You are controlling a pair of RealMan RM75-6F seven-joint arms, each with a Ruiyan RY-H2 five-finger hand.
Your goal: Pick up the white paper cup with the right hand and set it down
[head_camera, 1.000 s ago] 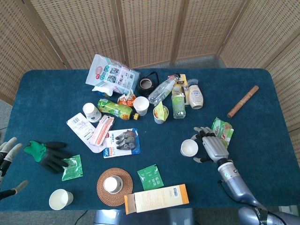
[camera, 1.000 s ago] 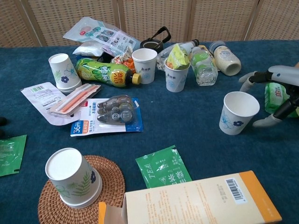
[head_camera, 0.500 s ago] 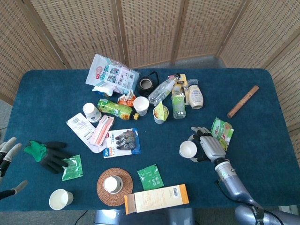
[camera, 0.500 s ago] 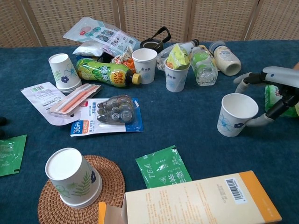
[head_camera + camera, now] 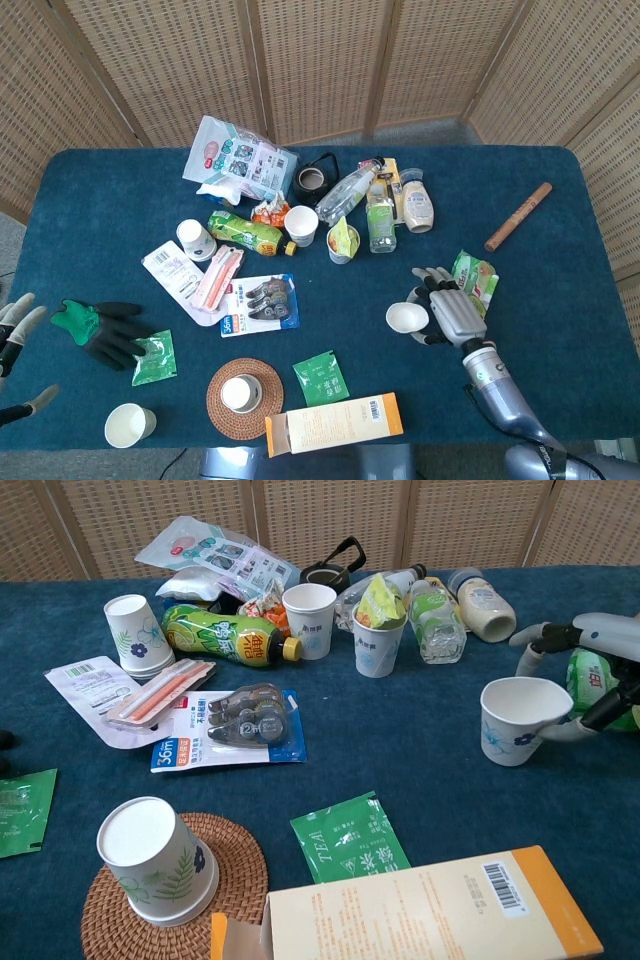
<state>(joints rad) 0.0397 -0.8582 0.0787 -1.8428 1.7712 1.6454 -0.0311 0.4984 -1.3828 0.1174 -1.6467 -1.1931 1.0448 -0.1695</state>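
Observation:
The white paper cup (image 5: pixel 407 318) with a blue flower print (image 5: pixel 518 720) is right of the table's middle. My right hand (image 5: pixel 455 315) grips it from the right. In the chest view the thumb (image 5: pixel 562 730) presses its side, the other fingers (image 5: pixel 535 645) arch behind it, and the rim looks squeezed to an oval. The cup's base sits at or just above the blue cloth; I cannot tell which. My left hand (image 5: pixel 15 335) shows at the far left edge, off the table, fingers apart and holding nothing.
A green snack packet (image 5: pixel 472 275) lies right behind my right hand. Bottles and cups (image 5: pixel 420 620) crowd the back middle. A tea sachet (image 5: pixel 350 845) and an orange-edged box (image 5: pixel 420 910) lie in front. An upturned cup sits on a woven coaster (image 5: pixel 240 880). A wooden stick (image 5: pixel 518 216) lies far right.
The cup has shifted a little to the right with my right hand and stands more upright than half a second ago. The left hand has stayed still.

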